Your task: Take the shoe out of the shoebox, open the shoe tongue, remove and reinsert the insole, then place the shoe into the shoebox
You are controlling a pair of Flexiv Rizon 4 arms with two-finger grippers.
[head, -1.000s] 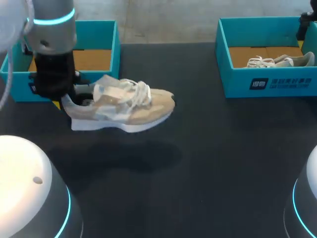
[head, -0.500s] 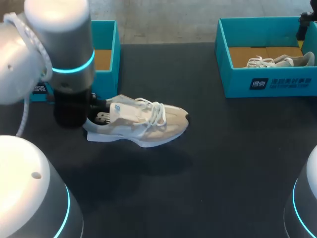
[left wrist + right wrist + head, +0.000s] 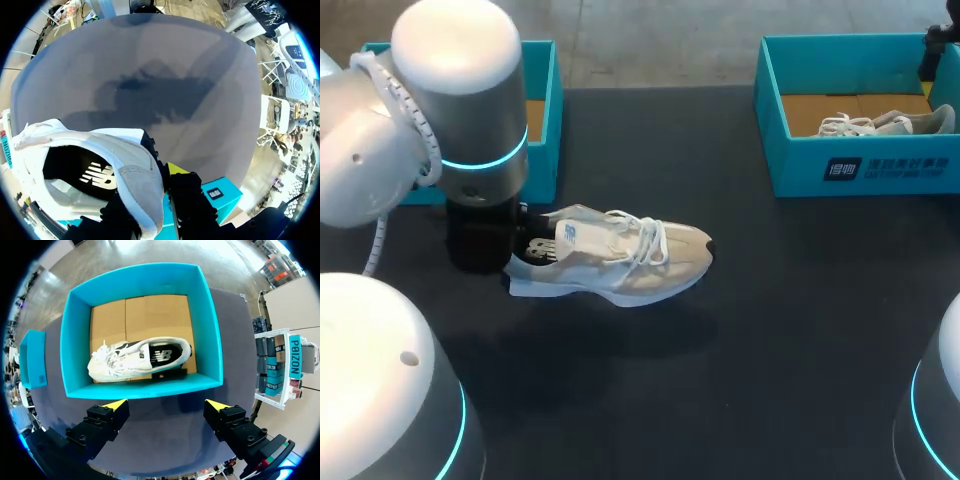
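now | left tool (image 3: 150,200) clamps shoe (image 3: 620,262) by heel | beige suede, low-cut

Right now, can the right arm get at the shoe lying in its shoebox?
Probably yes. The right gripper hangs open, looking down on the lidless shoebox, and the shoe lies uncovered inside with nothing between them.

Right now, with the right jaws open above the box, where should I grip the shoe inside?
Probably the heel collar, from straight above: the shoe sits opening-up in the shoebox, so one jaw can slip inside, one outside.
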